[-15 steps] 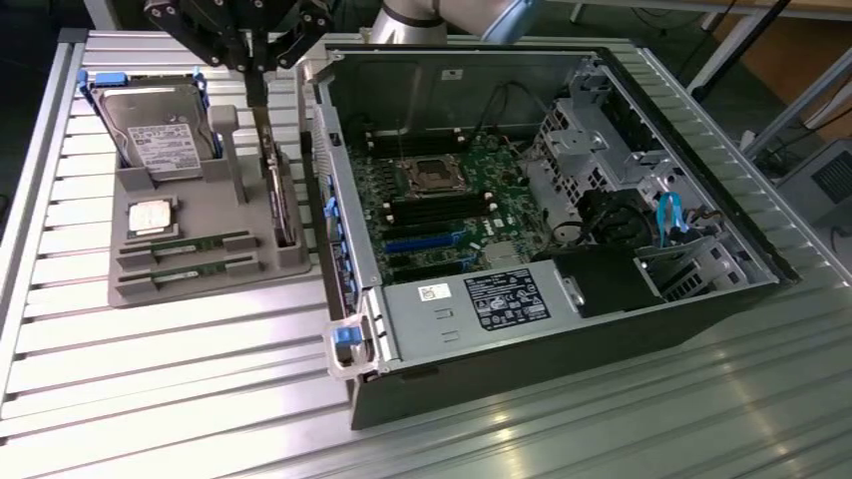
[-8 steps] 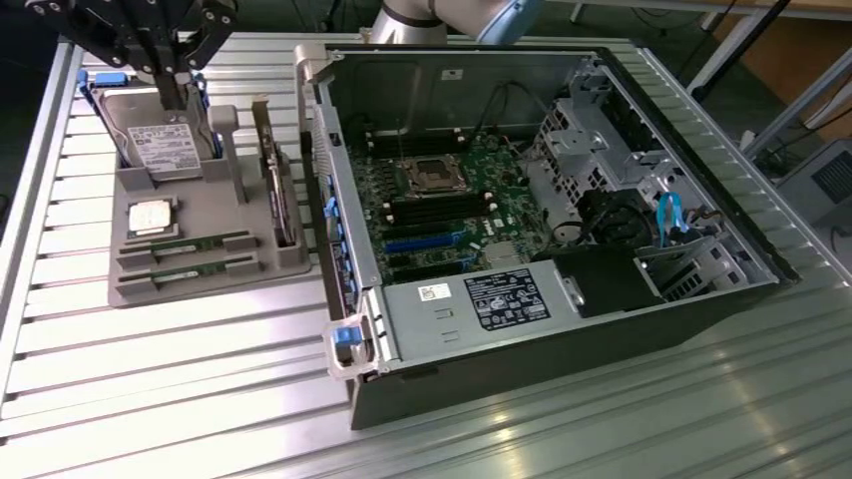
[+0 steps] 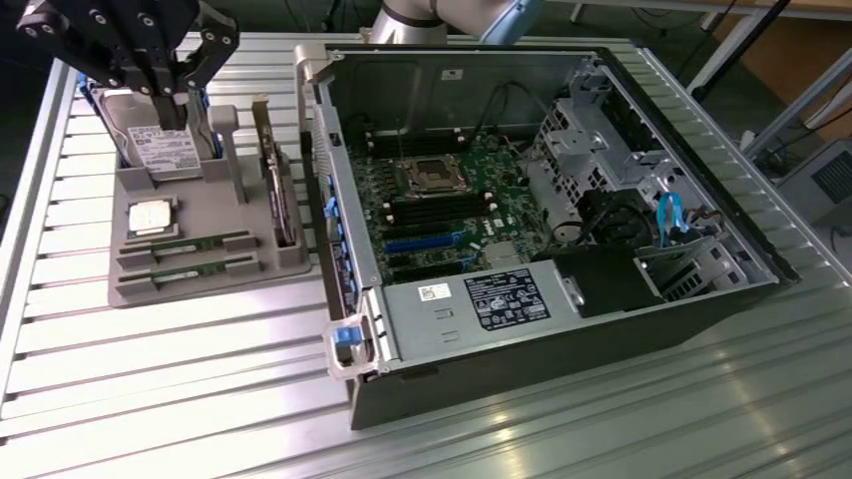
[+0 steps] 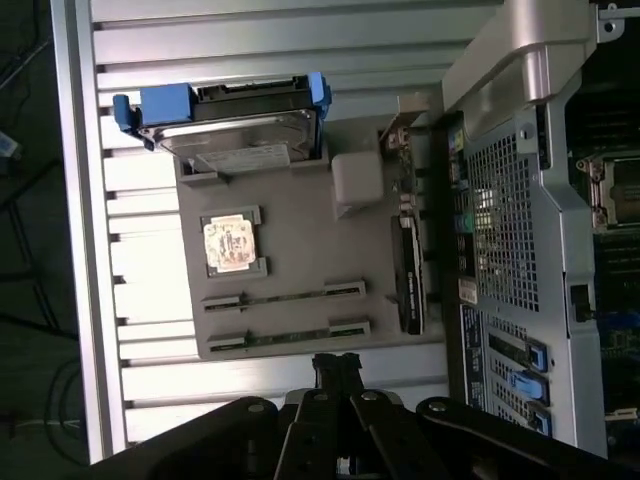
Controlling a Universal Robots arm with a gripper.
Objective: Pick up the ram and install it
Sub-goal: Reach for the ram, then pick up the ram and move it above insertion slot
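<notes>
Two RAM sticks lie side by side in slots of the grey holder tray (image 3: 134, 291): one (image 3: 187, 243) (image 4: 285, 296) nearer the processor chip, the other (image 3: 187, 269) (image 4: 288, 335) at the tray's outer edge. My gripper (image 3: 171, 108) (image 4: 337, 364) hangs high above the tray's RAM-stick end, well clear of both sticks. Its fingers are shut together with nothing between them. The open computer case (image 3: 560, 200) lies at the exterior view's right, and its motherboard (image 3: 460, 215) shows dark memory slots (image 3: 426, 212) beside the processor socket.
On the tray stand a hard drive with blue rails (image 3: 160, 150) (image 4: 235, 115), a square silver processor chip (image 3: 150, 216) (image 4: 232, 244) and an upright expansion card (image 3: 277, 195) (image 4: 408, 270). The case's side wall (image 3: 326, 200) rises right beside the tray. The ribbed metal table (image 3: 200, 379) surrounds them.
</notes>
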